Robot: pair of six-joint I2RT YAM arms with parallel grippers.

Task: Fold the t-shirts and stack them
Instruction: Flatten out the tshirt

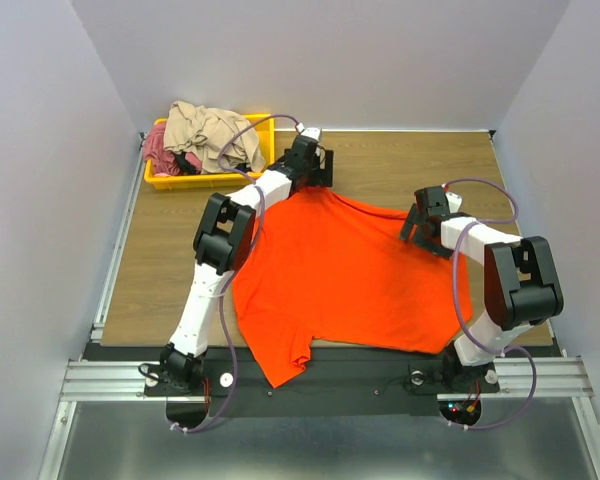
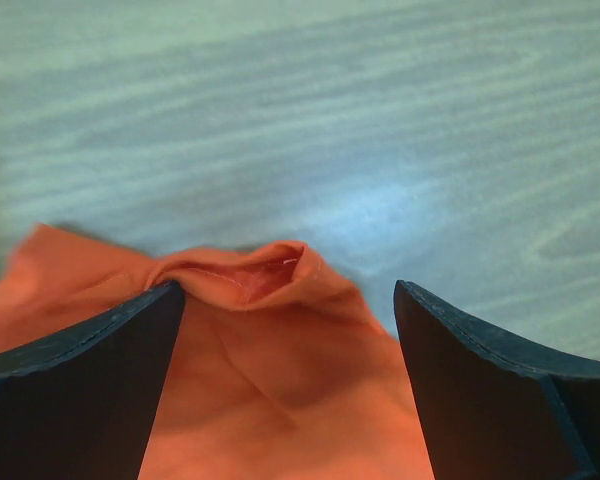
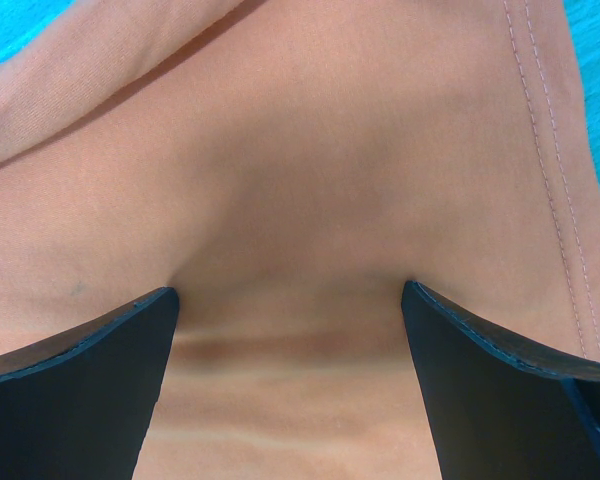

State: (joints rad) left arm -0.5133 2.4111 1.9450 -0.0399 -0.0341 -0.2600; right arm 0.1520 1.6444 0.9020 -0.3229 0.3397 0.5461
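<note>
An orange-red t-shirt (image 1: 350,280) lies spread on the wooden table, one sleeve hanging over the near edge. My left gripper (image 1: 315,172) is at the shirt's far corner, open, its jaws straddling a bunched fold of the orange cloth (image 2: 250,275). Over the shirt's right edge, my right gripper (image 1: 417,222) stands open and pressed down on the cloth (image 3: 300,200), whose stitched hem runs along the right. A beige-tan t-shirt (image 1: 215,135) and a dusty-pink one (image 1: 160,150) lie crumpled in the tray.
A yellow plastic tray (image 1: 265,135) sits at the table's back left corner. Grey walls close in on three sides. A metal rail runs along the table's left edge (image 1: 115,260). Bare wood (image 1: 420,160) shows behind the shirt.
</note>
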